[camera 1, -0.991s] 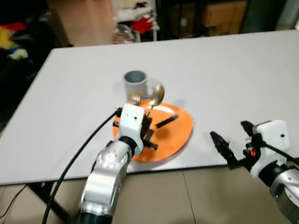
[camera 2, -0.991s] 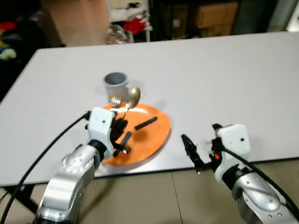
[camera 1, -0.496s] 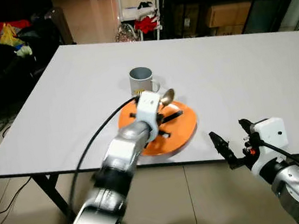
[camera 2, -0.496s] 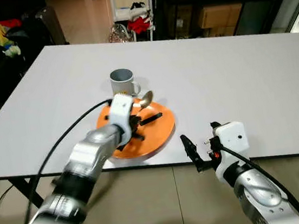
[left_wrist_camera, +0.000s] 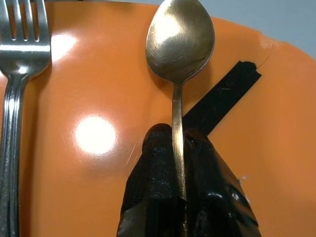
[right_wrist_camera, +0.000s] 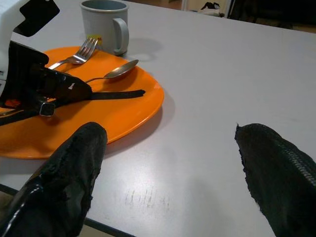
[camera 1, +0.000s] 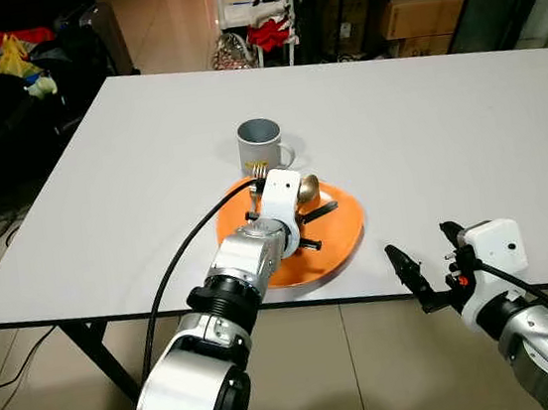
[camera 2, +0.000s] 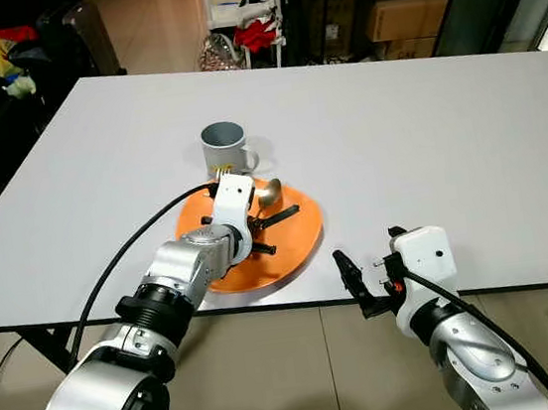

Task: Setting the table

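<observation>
Spoon (left_wrist_camera: 178,59) on orange plate (camera 1: 343,236), handle pinched in left gripper (left_wrist_camera: 177,148), bowl pointing away along the fingers toward grey mug (camera 1: 261,146). Fork (left_wrist_camera: 19,59) parallel beside it. Right gripper (camera 1: 431,261) spread wide at table (camera 1: 466,141) edge.

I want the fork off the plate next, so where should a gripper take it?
Grip the fork on its handle, just below the tines, coming from above with fingers either side. It lies flat on the orange plate, beside the spoon held by the left gripper, so the slim handle suits a pinch.
</observation>
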Robot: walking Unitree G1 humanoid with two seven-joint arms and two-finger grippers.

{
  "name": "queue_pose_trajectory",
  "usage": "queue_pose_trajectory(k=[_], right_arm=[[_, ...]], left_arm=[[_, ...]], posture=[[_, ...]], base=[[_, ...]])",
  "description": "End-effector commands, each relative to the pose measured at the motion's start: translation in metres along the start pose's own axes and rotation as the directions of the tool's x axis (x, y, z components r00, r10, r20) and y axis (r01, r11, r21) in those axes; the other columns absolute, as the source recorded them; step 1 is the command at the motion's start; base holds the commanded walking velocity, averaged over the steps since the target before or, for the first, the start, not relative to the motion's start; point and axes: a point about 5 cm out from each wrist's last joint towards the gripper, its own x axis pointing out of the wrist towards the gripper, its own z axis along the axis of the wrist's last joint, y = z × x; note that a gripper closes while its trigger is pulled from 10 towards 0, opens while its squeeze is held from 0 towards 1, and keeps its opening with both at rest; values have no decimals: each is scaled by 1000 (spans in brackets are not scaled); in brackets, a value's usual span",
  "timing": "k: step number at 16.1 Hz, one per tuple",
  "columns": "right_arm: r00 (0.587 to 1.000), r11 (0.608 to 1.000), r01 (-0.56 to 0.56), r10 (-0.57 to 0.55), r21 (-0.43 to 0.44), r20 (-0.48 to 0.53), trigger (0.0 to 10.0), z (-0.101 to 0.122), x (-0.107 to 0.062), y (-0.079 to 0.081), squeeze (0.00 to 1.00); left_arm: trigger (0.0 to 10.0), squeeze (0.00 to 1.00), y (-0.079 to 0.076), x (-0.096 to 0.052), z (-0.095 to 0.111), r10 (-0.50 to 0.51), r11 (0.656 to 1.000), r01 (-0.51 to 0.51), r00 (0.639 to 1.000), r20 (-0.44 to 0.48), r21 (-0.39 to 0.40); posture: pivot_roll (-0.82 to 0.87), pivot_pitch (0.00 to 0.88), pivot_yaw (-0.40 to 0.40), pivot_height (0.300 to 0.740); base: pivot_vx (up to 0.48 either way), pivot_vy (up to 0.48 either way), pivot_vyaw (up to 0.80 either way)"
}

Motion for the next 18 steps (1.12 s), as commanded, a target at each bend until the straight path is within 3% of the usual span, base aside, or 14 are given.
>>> queue_pose_trajectory(k=[1, 2, 3, 4, 5, 11, 12, 13, 16, 18], right_arm=[[1000, 1000, -1, 1, -6, -3, 10000, 0, -1, 1, 0], [1000, 1000, -3, 3, -5, -2, 10000, 1, 0, 1, 0], [1000, 1000, -13, 13, 4, -1, 10000, 1, 0, 2, 0], [1000, 1000, -20, 20, 8, -6, 10000, 1, 0, 2, 0], [999, 999, -34, 34, 20, -14, 10000, 0, 0, 3, 0], [971, 967, -212, 224, 139, -82, 10000, -5, -11, 8, 0], [968, 965, -223, 236, 135, -83, 10000, -3, -12, 4, 0], [972, 970, -215, 224, 109, -76, 10000, 0, -12, 0, 0], [980, 978, -190, 193, 82, -37, 10000, 6, -8, -1, 0], [986, 983, -168, 167, 77, 11, 10000, 11, -5, 3, 0]], left_arm=[[10000, 0, -3, 2, -4, 6, 1000, -7, 1000, -30, -20], [10000, 102, -4, 3, -3, -8, 999, 6, 1000, -30, -45], [10000, 675, -5, 3, -2, -12, 998, 10, 999, -31, -60], [10000, 918, -6, 3, -2, -14, 998, 12, 999, -30, -66], [10000, 1000, -5, 4, -2, -11, 998, 9, 1000, -27, -66], [10000, 1000, -1, 2, 10, 1, 999, 0, 999, 33, -42], [10000, 733, 2, -3, 27, -7, 999, 12, 992, 127, -34], [10000, 0, 10, -12, 45, -19, 1000, 24, 974, 227, -19], [10000, 0, 22, -34, 67, -64, 998, 66, 929, 364, 8], [10000, 0, 34, -62, 72, -112, 992, 68, 861, 496, 107]], posture=[[-81, 0, 10, 740], [-81, 0, 10, 740], [-81, 0, 10, 740], [-81, 0, 10, 740], [-80, 0, 6, 740], [-72, 0, 0, 740], [-64, 0, -6, 740], [-61, 0, -8, 740], [-52, 0, -12, 740], [-47, 0, -12, 740]], base=[[0, 0, 0], [0, 0, 0], [0, 0, 0], [0, 0, 0], [0, 0, 0], [0, 0, 0], [0, 0, 0], [0, 0, 0], [0, 0, 0], [0, 0, 0]])
